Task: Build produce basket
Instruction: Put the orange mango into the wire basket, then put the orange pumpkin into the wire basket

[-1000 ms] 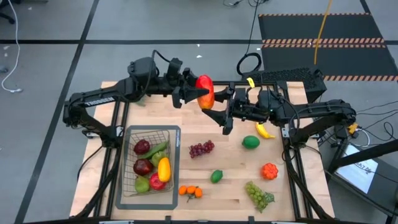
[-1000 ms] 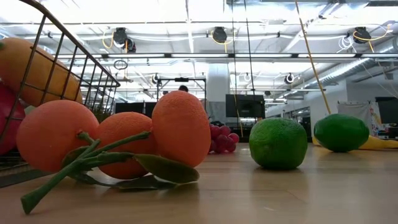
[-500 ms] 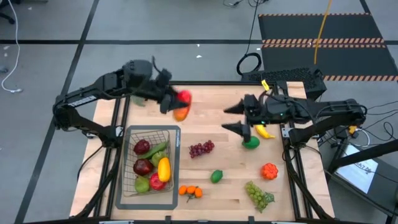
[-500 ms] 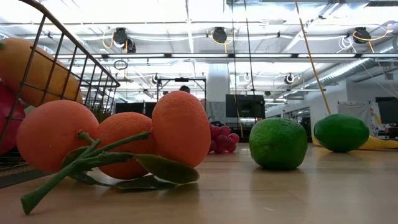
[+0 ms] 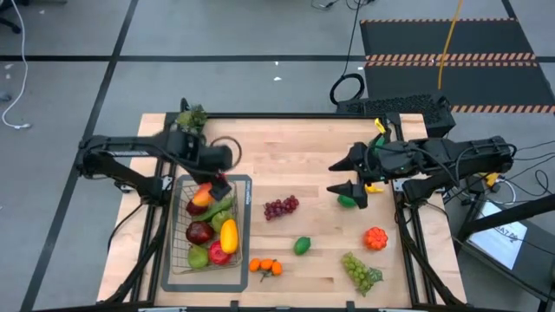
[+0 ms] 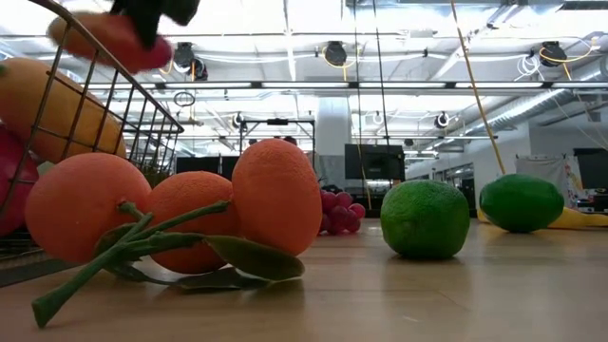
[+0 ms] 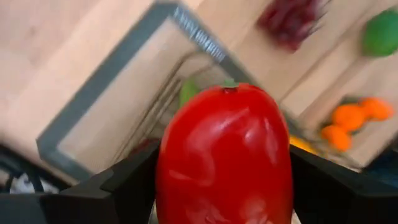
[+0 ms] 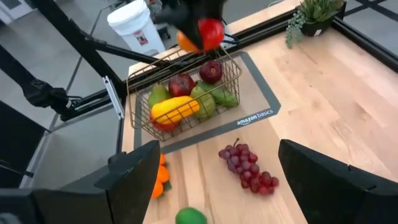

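Observation:
My left gripper (image 5: 206, 186) is shut on a red-and-orange mango (image 5: 201, 196) and points down over the far end of the wire basket (image 5: 239, 227). The basket rests on a grey mat (image 5: 246, 196) and holds red apples, a green pear, a yellow mango and other produce. In the right wrist view the mango (image 8: 201, 33) hangs above the basket's rim (image 8: 186, 59). My right gripper (image 5: 335, 178) stands open above the table's right half, beside a green fruit (image 5: 349, 201), with nothing between its fingers. My left gripper pinches the mango's two long sides (image 7: 171, 180) between its two fingers (image 7: 124, 186). The fingers come from above, pointing down. The mango's stem end (image 7: 230, 90) points away from the gripper, toward the basket. It hangs clear above the fruit in the basket.
Loose on the table lie purple grapes (image 5: 280, 207), a lime (image 5: 301, 245), oranges on a sprig (image 5: 265, 267), green grapes (image 5: 361, 270), an orange-red fruit (image 5: 375, 237) and a banana (image 5: 371, 184). A potted plant (image 5: 192, 116) stands at the far left corner.
My left gripper has carried the mango from the table's far middle toward the left and near side, sinking and tipping from level to pointing down over the basket. My right gripper has drawn back from the mango toward the table's right edge, fingers apart.

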